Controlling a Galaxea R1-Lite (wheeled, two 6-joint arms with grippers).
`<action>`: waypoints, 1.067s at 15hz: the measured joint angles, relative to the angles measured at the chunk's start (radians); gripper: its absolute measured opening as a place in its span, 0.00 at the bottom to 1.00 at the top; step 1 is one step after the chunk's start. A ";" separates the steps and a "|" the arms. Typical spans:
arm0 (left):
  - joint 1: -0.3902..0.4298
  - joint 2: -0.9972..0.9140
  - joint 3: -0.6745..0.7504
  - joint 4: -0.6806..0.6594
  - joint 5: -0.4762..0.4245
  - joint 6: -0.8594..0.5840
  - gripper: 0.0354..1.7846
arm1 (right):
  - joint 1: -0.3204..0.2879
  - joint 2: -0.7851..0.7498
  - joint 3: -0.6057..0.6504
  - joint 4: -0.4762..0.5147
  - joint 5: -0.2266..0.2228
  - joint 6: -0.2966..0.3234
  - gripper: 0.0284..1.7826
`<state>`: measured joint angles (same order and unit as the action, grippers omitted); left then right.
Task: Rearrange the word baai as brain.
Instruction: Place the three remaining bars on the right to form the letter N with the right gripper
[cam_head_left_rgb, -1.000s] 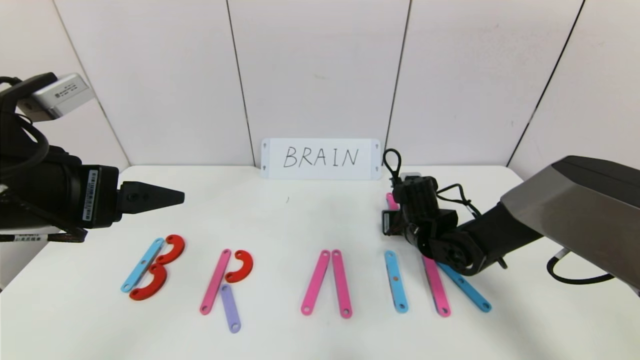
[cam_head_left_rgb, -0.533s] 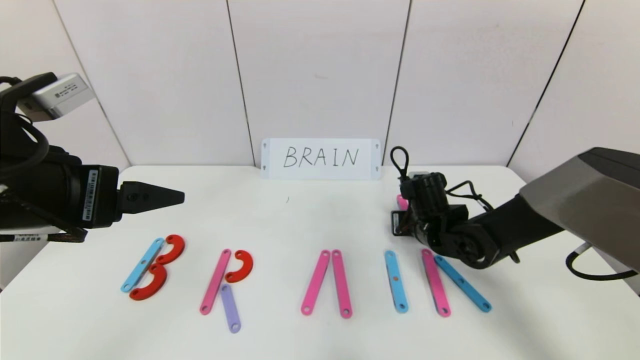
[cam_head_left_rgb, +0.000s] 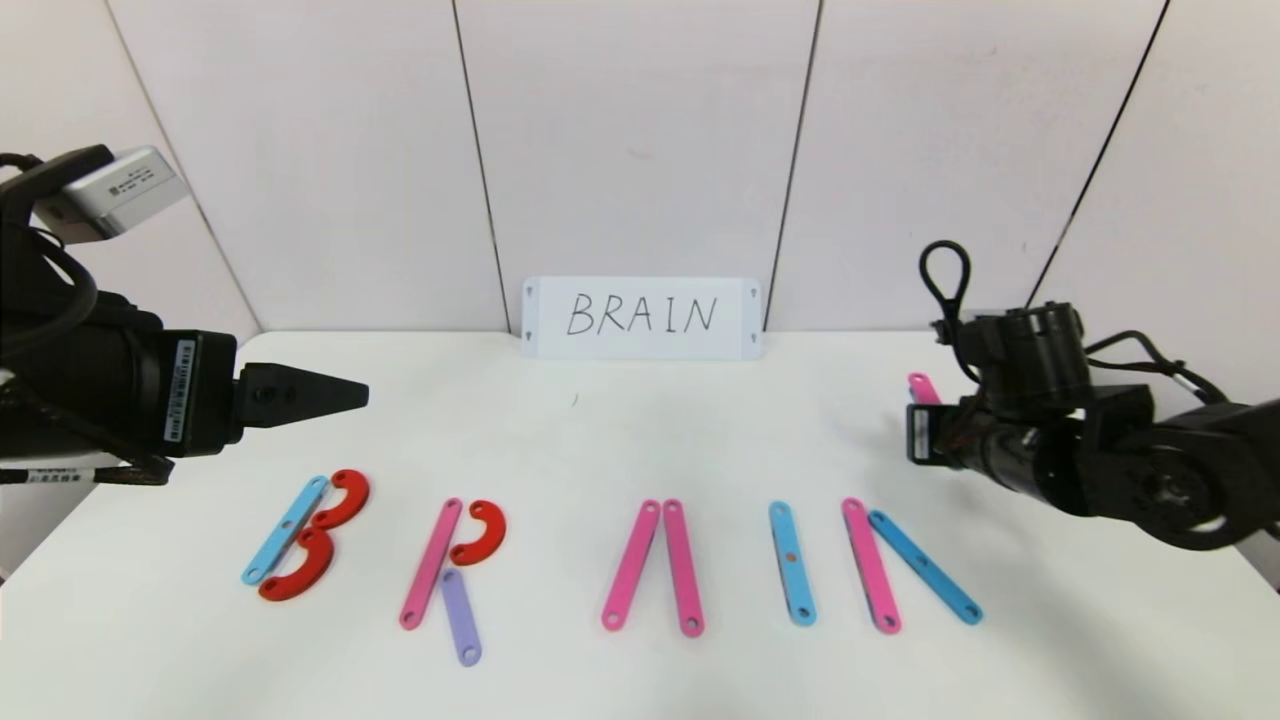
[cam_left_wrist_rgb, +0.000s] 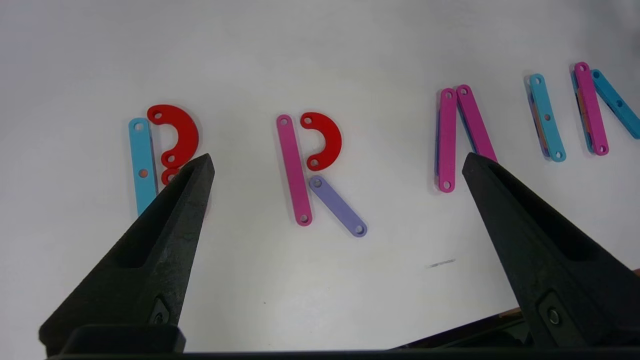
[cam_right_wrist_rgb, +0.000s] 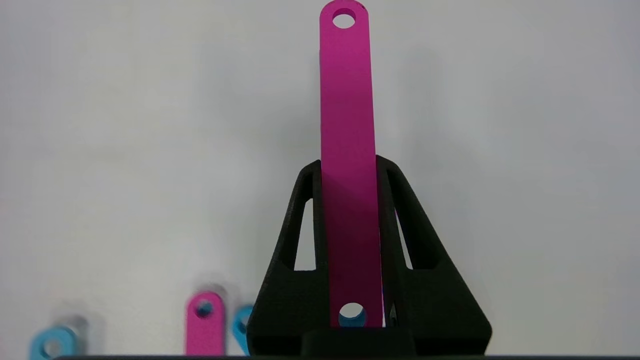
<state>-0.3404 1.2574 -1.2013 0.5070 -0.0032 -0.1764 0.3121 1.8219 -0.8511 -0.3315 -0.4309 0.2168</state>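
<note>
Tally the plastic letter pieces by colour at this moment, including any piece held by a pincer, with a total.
Pink strips: 5, one of them clamped in the right pincer
Blue strips: 3
Purple strip: 1
Red half-rings: 3
Total: 12

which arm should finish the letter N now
Right. Its claw is shut on a flat pink plastic strip near the unfinished pink-and-blue N; the open left claw sits far across the table.
</note>
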 joint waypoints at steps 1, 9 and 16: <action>0.000 0.000 0.000 0.001 0.000 0.000 0.97 | -0.015 -0.042 0.057 -0.001 0.000 -0.005 0.15; 0.000 0.000 0.000 0.001 -0.006 0.000 0.97 | -0.047 -0.195 0.306 -0.048 0.037 0.003 0.15; 0.000 0.001 0.002 0.001 -0.006 0.000 0.97 | -0.047 -0.118 0.350 -0.202 0.039 0.003 0.15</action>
<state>-0.3404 1.2581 -1.1994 0.5079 -0.0096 -0.1768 0.2651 1.7038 -0.5006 -0.5338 -0.3919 0.2202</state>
